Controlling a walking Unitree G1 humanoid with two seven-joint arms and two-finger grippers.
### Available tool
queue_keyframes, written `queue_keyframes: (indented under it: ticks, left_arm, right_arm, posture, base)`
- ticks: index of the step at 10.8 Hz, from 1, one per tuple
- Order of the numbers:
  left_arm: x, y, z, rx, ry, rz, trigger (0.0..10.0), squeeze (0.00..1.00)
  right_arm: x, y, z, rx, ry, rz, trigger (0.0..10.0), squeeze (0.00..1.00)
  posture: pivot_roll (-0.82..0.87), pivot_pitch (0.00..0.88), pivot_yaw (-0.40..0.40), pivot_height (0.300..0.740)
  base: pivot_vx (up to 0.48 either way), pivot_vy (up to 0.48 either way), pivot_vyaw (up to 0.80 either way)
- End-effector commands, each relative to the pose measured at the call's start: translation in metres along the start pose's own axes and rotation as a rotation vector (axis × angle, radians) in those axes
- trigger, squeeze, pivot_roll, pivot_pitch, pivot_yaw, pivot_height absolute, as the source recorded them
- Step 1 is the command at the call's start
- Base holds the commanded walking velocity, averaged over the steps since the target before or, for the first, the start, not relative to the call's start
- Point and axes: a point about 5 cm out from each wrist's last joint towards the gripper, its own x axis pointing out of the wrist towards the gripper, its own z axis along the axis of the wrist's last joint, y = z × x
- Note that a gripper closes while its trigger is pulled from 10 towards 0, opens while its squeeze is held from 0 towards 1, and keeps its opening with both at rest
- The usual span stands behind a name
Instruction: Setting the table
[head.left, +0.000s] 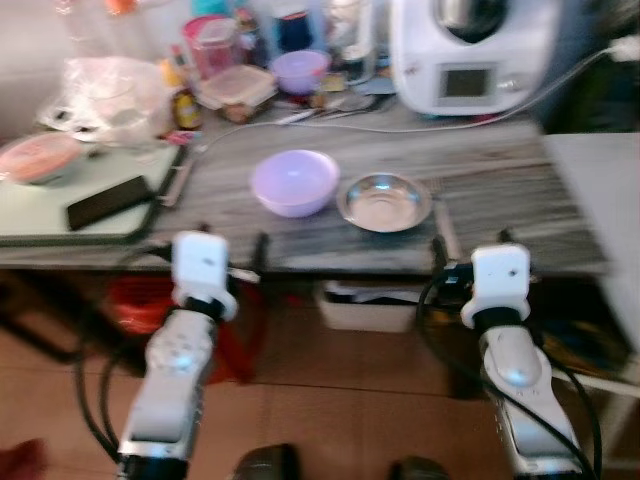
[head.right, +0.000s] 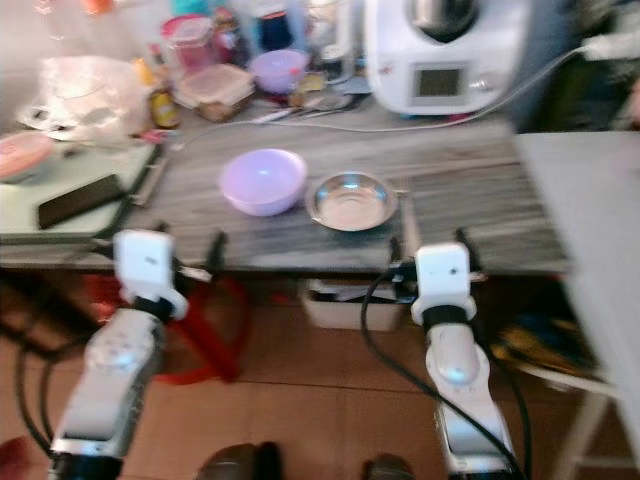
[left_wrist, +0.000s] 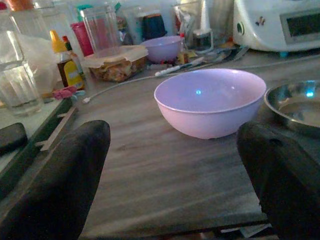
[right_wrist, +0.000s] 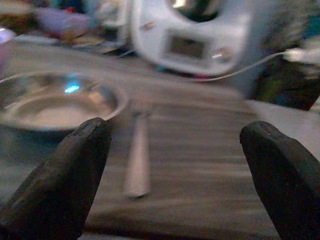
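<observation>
We stood at the front edge of the desk (head.left: 480, 190) with both arms held out. Our left gripper (left_wrist: 172, 165) was wide open and held nothing. It pointed at the purple bowl (head.left: 294, 182), which sat near the front edge, about in the middle. Our right gripper (right_wrist: 175, 175) was wide open too, with nothing in it. It pointed at a small piece of cutlery (right_wrist: 137, 155) lying just beside the metal bowl (head.left: 384, 201), on its right, close to the front edge. The two bowls sat side by side, almost touching.

We thought a few things could go wrong. The cutlery lay flat on the wood, so our fingers might slide over it or push it off the edge. The bowls were so close that bumping one could knock the other. A white cord (head.left: 400, 127) ran across the desk behind them and could catch on an arm.

The pictures were blurry. We could not tell if the cutlery was a spoon, fork or knife. The jars and boxes (head.left: 235, 88) at the back edge were hard to make out.
</observation>
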Motion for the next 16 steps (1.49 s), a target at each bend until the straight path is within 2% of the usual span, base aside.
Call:
queue_keyframes:
  ticks: [1,2,4,5,6,10,12,14,15,16]
  left_arm:
    - [-0.005,0.004,0.000,0.007,-0.006,0.026,10.0,0.00]
    - [-0.011,0.003,-0.003,-0.001,0.003,0.023,10.0,0.00]
    - [-0.022,0.000,-0.014,-0.033,0.048,0.034,10.0,0.00]
    - [-0.024,-0.004,-0.018,-0.046,0.065,0.030,10.0,0.00]
    - [-0.025,-0.009,-0.020,-0.056,0.076,0.023,10.0,0.00]
    - [-0.025,-0.007,-0.017,-0.030,0.067,0.014,10.0,0.00]
    - [-0.020,-0.008,-0.016,-0.024,0.060,0.010,10.0,0.00]
    - [-0.018,-0.009,-0.010,-0.026,0.038,0.010,10.0,0.00]
    - [-0.021,-0.008,-0.007,-0.036,0.026,-0.014,10.0,0.00]
    - [-0.021,-0.008,-0.005,-0.034,0.019,-0.020,10.0,0.00]
  right_arm:
    - [0.005,0.008,0.001,0.019,-0.005,0.018,10.0,0.00]
    - [0.007,0.012,0.003,0.006,-0.022,0.059,10.0,0.00]
    - [0.017,0.001,0.007,0.027,-0.010,0.022,10.0,0.00]
    - [0.024,0.002,0.011,0.004,-0.016,0.015,10.0,0.00]
    - [0.026,0.008,0.014,0.099,-0.019,0.045,10.0,0.00]
    - [0.023,0.018,0.002,0.208,0.011,0.094,10.0,0.00]
    - [0.029,0.020,0.001,0.168,0.006,0.075,10.0,0.00]
    - [0.035,0.023,0.003,0.134,0.005,0.065,10.0,0.00]
    - [0.034,0.028,0.004,0.177,0.004,0.076,10.0,0.00]
    - [0.035,0.028,0.006,0.164,-0.006,0.073,10.0,0.00]
  posture:
    - [-0.02,0.073,0.075,0.740]
    - [-0.02,0.090,0.078,0.740]
    - [-0.04,0.080,0.064,0.740]
    - [-0.05,0.064,0.063,0.740]
    - [-0.05,0.057,0.064,0.740]
    - [0.01,0.043,0.051,0.740]
    - [0.02,0.037,0.051,0.740]
    - [0.03,0.051,0.054,0.740]
    - [0.03,0.060,0.056,0.740]
    - [0.04,0.070,0.056,0.740]
  base:
    - [0.000,0.000,0.00]
    - [0.000,0.000,0.00]
    - [0.000,0.000,0.00]
    - [0.000,0.000,0.00]
    - [-0.315,0.000,0.00]
    - [-0.320,0.000,0.00]
    - [-0.324,0.000,0.00]
    - [0.000,0.000,0.00]
    - [0.000,0.000,0.00]
    - [0.000,0.000,0.00]
